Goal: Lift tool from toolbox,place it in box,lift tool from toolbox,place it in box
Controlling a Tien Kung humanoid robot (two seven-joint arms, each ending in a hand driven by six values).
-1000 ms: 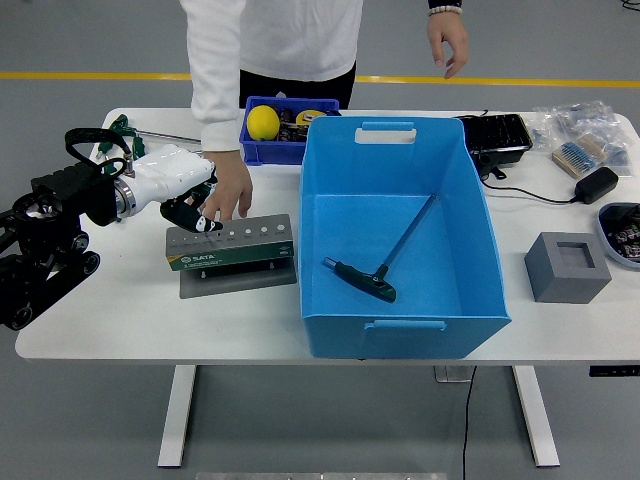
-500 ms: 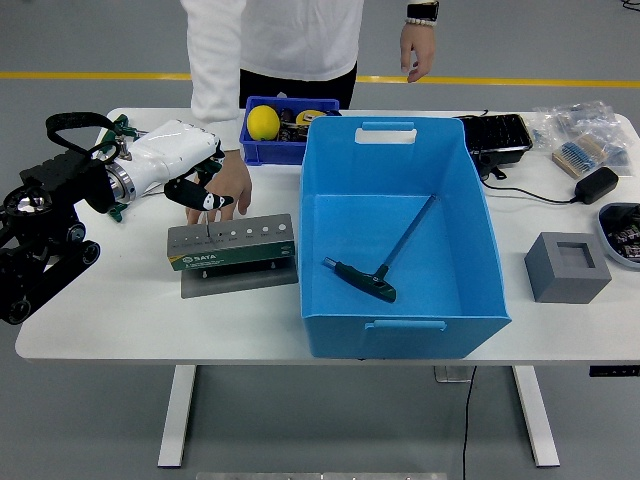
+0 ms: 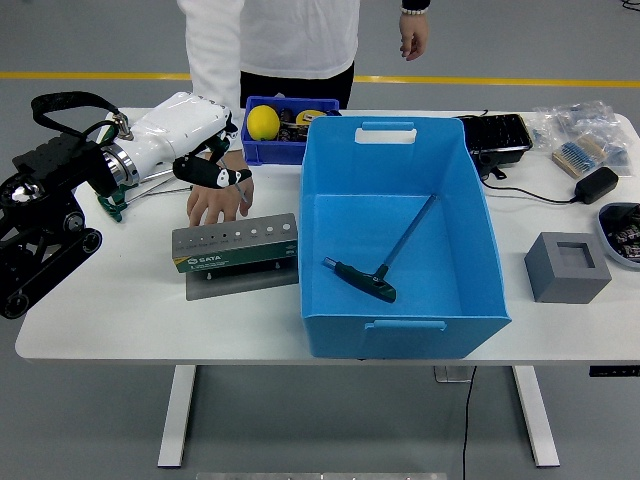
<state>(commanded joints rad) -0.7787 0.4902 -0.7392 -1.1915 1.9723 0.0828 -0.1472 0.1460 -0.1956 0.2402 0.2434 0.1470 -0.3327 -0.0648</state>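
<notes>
While the table's near edge (image 3: 150, 345) lies bare at the bottom of the view, farther back is a grey toolbox (image 3: 236, 254), a slotted tool holder with a green label, standing left of centre. Its row of top holes looks empty, though they are too small to be sure.

To its right sits a large blue box (image 3: 405, 235), open at the top, just beside the holder so a tool needs only a short carry. One T-handle tool (image 3: 380, 262) with a dark green grip already lies on its floor, long shaft pointing to the far right corner.

Right of the box stands a grey square block (image 3: 567, 266) with a hollow top.

Above and behind the holder's left end hovers the robot's left hand (image 3: 205, 160), white-shelled on a black arm that enters from the left. Its dark fingertips (image 3: 222, 177) are pinched together, apparently on a slim tool with a thin shaft pointing down to the right; the grip itself is too small to confirm. By my reading, this is the second lift, with the carry to the box to come.

Just beneath, a person's hand (image 3: 214, 200) presses flat on the table behind the holder, perhaps to steady it.

Farther back are a small blue bin (image 3: 262, 147) holding a yellow ball (image 3: 263, 122), a black tray (image 3: 496, 137), and a charger (image 3: 595, 184). The right arm is out of view.
</notes>
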